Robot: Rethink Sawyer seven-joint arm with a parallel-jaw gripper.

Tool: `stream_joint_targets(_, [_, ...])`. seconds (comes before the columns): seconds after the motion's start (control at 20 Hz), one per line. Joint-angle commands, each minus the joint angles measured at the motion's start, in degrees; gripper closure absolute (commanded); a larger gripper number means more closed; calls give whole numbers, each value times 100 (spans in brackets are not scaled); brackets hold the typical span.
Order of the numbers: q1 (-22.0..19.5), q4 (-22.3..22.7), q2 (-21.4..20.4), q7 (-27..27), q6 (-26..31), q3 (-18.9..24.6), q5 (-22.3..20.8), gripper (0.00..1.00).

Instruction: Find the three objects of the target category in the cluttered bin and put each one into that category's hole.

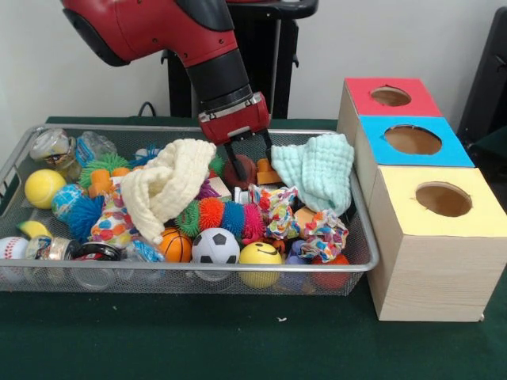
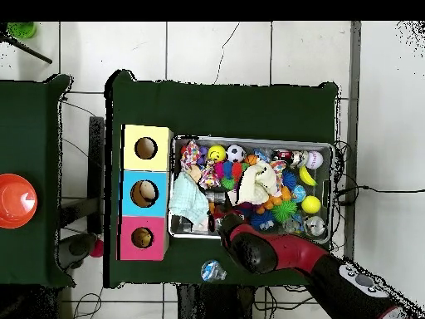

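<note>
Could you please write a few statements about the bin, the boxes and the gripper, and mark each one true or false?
1. The gripper is down inside the bin. True.
2. The yellow box stands farthest from the camera in the front view. False: the red box does.
3. The cream cloth lies on the toys. True.
4. The soccer ball lies outside the bin. False: it is inside, at the near wall.

The bin (image 1: 190, 273) fills the left and centre of the front view, heaped with toys. Three wooden boxes (image 1: 432, 229) stand in a row just beside its right end. The gripper (image 1: 247, 170) hangs over the bin's far middle, between two cloths (image 1: 168, 184)
</note>
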Motion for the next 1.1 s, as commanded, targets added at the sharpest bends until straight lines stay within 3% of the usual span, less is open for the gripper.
stream_joint_targets(0.05, [-30, 265, 476, 912, 180, 364, 256, 0])
stream_joint_targets(0.55, [-652, 400, 1346, 912, -2, 971, 340, 0])
stream_joint_targets(0.75, [-439, 343, 1213, 975, -277, 722, 271, 0])
stream_joint_targets(1.0, [-445, 356, 1312, 1020, -449, 781, 276, 0])
stream_joint_targets(1.1, [-230, 264, 1169, 1027, -734, 563, 203, 0])
